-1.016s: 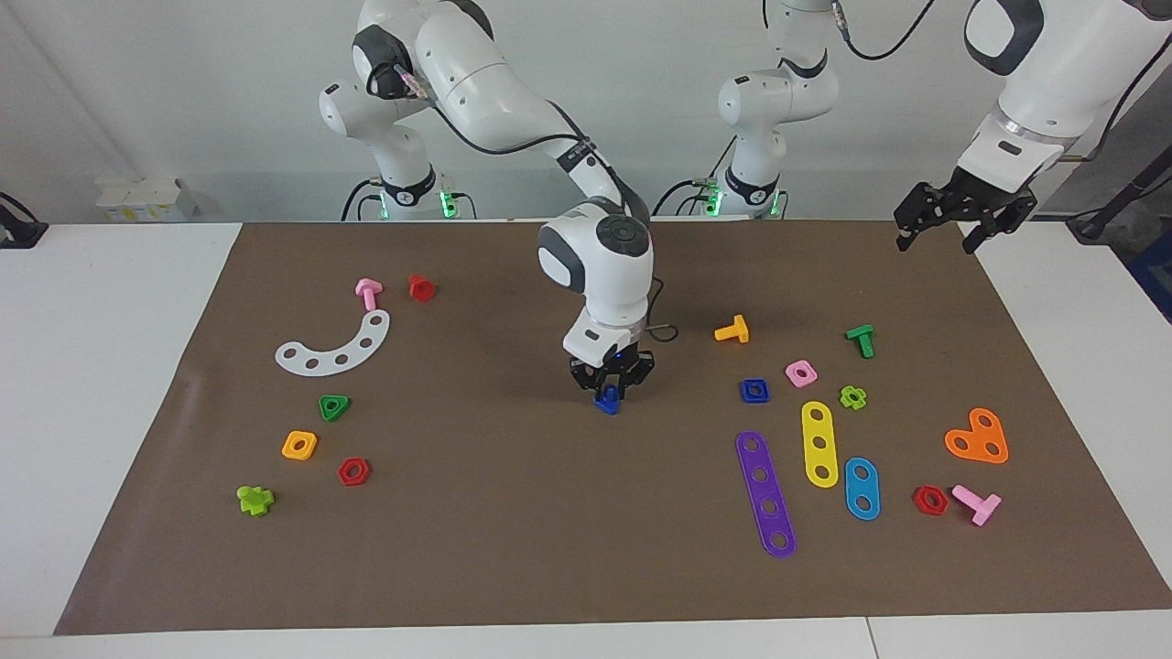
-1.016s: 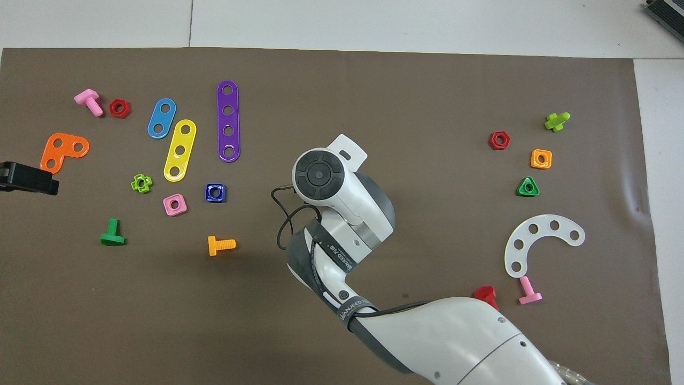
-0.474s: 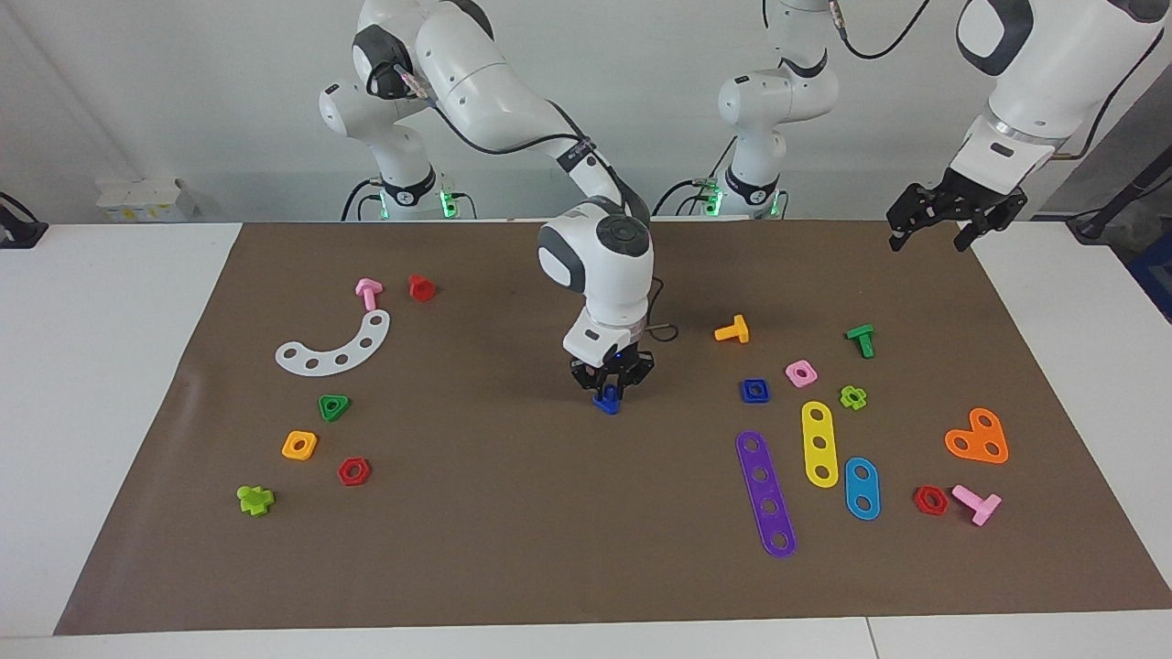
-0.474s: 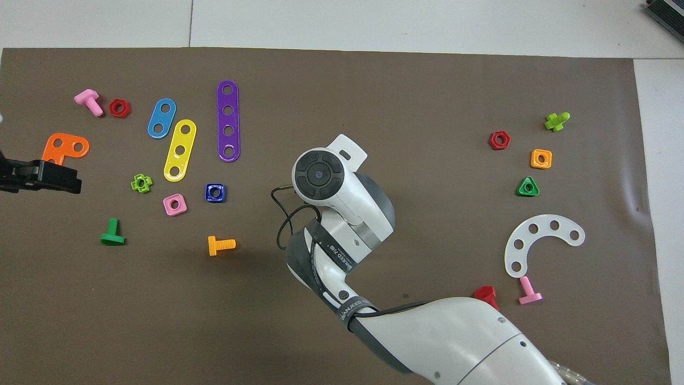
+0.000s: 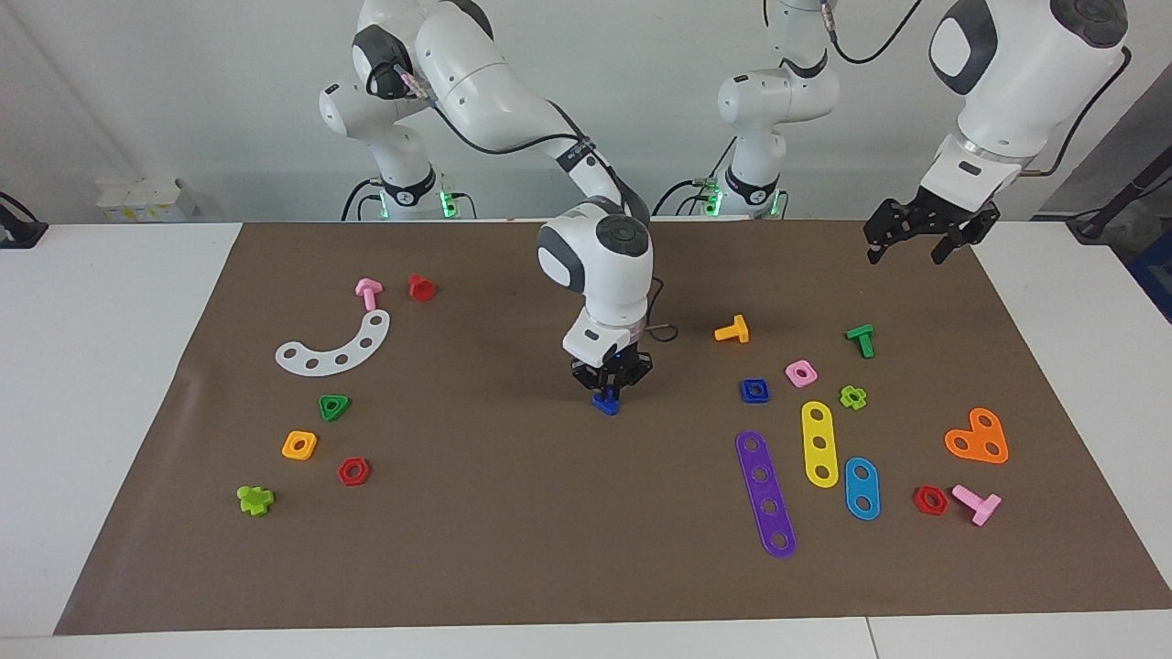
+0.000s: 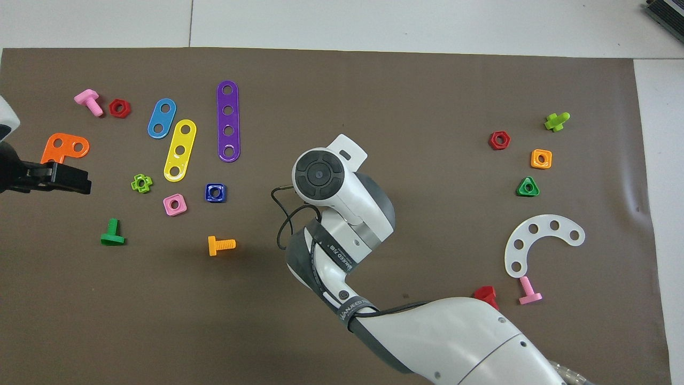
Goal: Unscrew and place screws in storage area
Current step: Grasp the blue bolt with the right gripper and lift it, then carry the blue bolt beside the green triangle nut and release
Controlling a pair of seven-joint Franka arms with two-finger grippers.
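The screw, a small dark-blue bolt (image 5: 605,400), sits at the middle of the brown mat (image 5: 513,513). My right gripper (image 5: 611,385) points straight down and is shut on it, fingertips pinching its top. From overhead the right arm's wrist (image 6: 319,175) hides both the bolt and the gripper. My left gripper (image 5: 904,253) hangs open and empty, high over the mat's corner at the left arm's end. In the overhead view the left gripper (image 6: 72,181) shows beside the orange plate (image 6: 63,148).
Toward the left arm's end lie an orange bolt (image 5: 732,329), green bolt (image 5: 861,340), dark-blue square nut (image 5: 754,391), pink nut (image 5: 801,372) and purple strip (image 5: 765,494). A white curved plate (image 5: 334,346) and several nuts lie toward the right arm's end.
The right gripper's fingers have closed onto the dark-blue bolt. The left gripper has drifted in over the mat, toward the middle of the table.
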